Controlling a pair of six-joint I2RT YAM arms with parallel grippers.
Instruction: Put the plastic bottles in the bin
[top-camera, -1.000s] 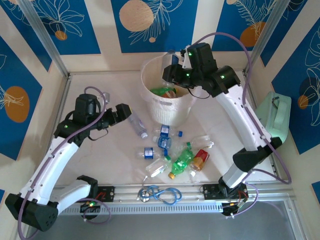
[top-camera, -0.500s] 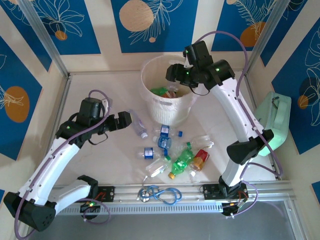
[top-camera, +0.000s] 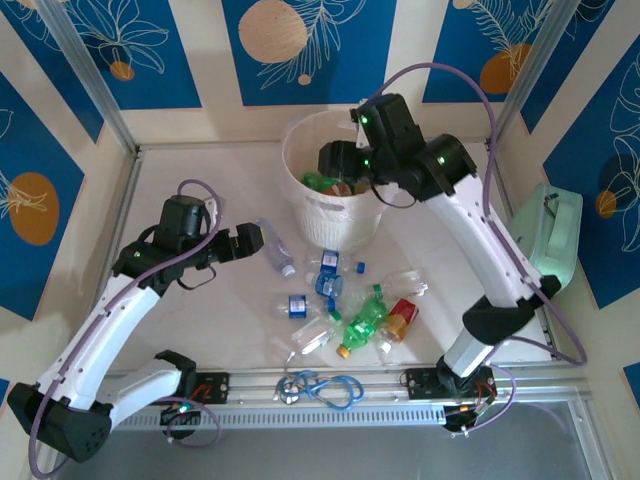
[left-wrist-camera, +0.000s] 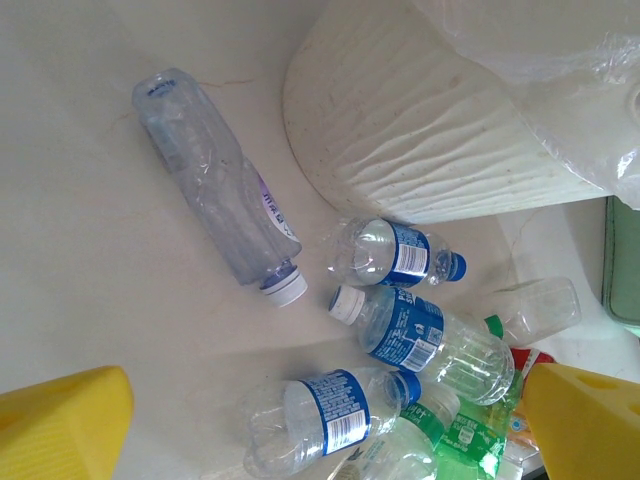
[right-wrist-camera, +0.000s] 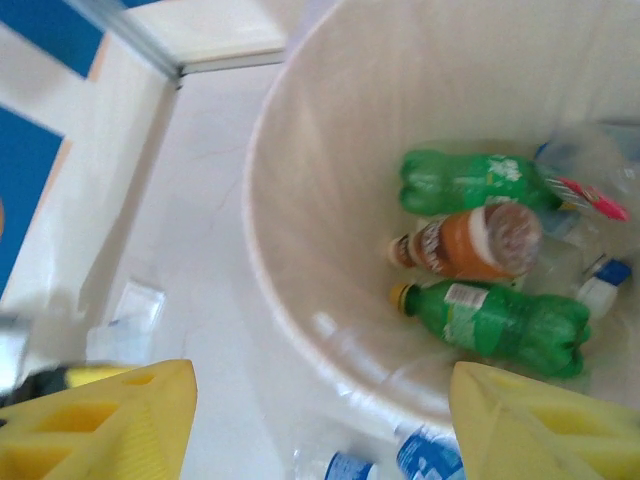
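Left end effector (top-camera: 254, 240), at left centre of the overhead view, is fully released: its yellow fingers (left-wrist-camera: 60, 425) stand wide apart at the lower corners of the wrist view, holding and touching nothing. Ahead of it a clear bottle (left-wrist-camera: 215, 195) lies flat on the worktop (top-camera: 200, 180), its long axis running from upper left to lower right of that frame and its white cap at the lower right end. Three blue-labelled bottles (left-wrist-camera: 395, 250) lie on their sides to the right of it, beside the ribbed base of the bin (top-camera: 335, 215). Right end effector (top-camera: 330, 160) hangs over the bin's mouth at upper centre of the overhead view, its jaws parted with nothing between them. Inside the bin, two green bottles (right-wrist-camera: 500, 320) lie on their sides, long axes roughly across the wrist frame, the lower one's yellow cap pointing left. A brown bottle (right-wrist-camera: 465, 242) lies between them, roughly parallel to both.
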